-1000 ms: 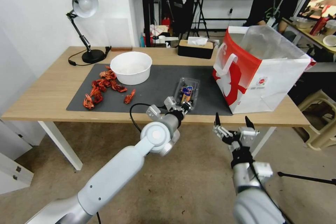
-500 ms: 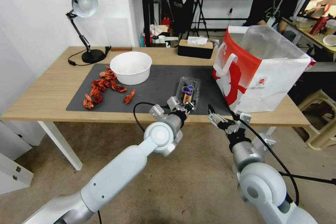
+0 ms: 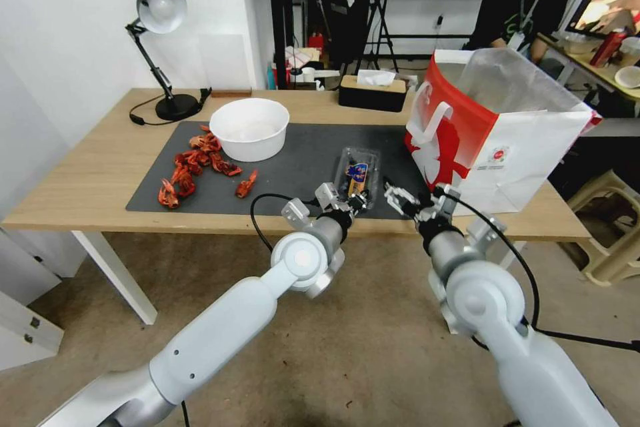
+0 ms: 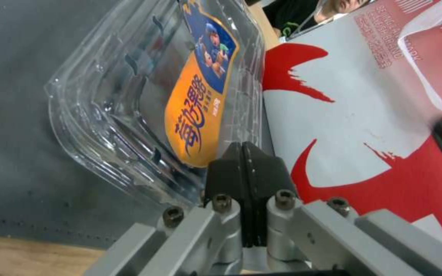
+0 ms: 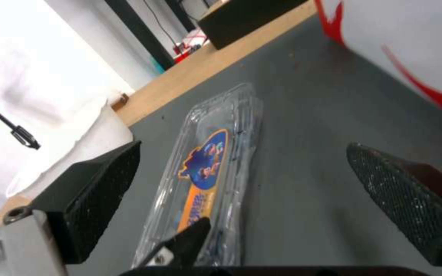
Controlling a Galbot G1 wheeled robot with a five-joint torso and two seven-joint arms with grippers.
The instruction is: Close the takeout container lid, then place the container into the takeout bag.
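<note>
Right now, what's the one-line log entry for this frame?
left gripper: shut at near edge of takeout container | right gripper: open, beside container | lid: down | takeout bag: upright, right of container

A light wooden table (image 3: 100, 173) carries a dark grey rectangular mat (image 3: 300, 167), a black desk lamp (image 3: 160, 47), a black tissue box (image 3: 371, 93) and the red-and-white takeout bag (image 3: 493, 140).

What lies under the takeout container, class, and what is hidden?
The takeout container rests on the dark grey mat. The left hand, shut at its near edge, hides that corner's underside.
</note>
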